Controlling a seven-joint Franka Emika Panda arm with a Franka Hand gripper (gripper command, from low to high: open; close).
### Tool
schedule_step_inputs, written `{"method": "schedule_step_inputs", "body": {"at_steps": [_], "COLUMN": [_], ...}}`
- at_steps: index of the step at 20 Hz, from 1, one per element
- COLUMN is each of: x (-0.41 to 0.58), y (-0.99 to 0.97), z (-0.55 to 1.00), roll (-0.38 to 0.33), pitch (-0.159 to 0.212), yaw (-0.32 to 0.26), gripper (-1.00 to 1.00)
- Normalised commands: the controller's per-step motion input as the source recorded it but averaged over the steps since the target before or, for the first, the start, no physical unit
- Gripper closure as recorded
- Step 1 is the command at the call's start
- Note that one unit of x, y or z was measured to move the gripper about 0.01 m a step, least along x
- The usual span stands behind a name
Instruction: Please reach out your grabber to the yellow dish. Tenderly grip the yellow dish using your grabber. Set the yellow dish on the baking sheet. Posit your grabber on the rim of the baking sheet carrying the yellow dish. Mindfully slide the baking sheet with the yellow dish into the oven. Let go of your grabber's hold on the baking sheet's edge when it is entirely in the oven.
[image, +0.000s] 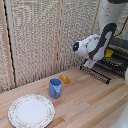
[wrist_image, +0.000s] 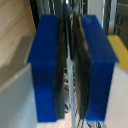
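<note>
In the exterior view my grabber (image: 90, 63) is at the near rim of the baking sheet (image: 99, 73), a dark wire-bar tray that sticks out of the oven (image: 120, 46) at the right. The yellow dish (image: 108, 52) rests on the sheet, partly hidden behind my arm. In the wrist view the two blue fingers (wrist_image: 47, 65) stand almost together, with a thin wire bar of the sheet's rim (wrist_image: 75, 107) between the dark pads. A strip of the yellow dish (wrist_image: 120, 47) shows beside one finger.
On the wooden table (image: 85, 100) stand a blue cup (image: 55, 88), a small orange block (image: 64, 78) and a large patterned white plate (image: 31, 110). A reed screen (image: 35, 35) closes the back.
</note>
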Motion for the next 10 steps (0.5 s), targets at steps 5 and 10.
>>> {"method": "schedule_step_inputs", "body": {"at_steps": [5, 10], "x": [-0.038, -0.011], "y": [-0.74, -0.95], "z": [0.5, 0.26], "roll": [0.024, -0.047], "pitch": [0.043, 0.066], "yaw": [0.0, 0.0], "gripper": [1.0, 1.0]}}
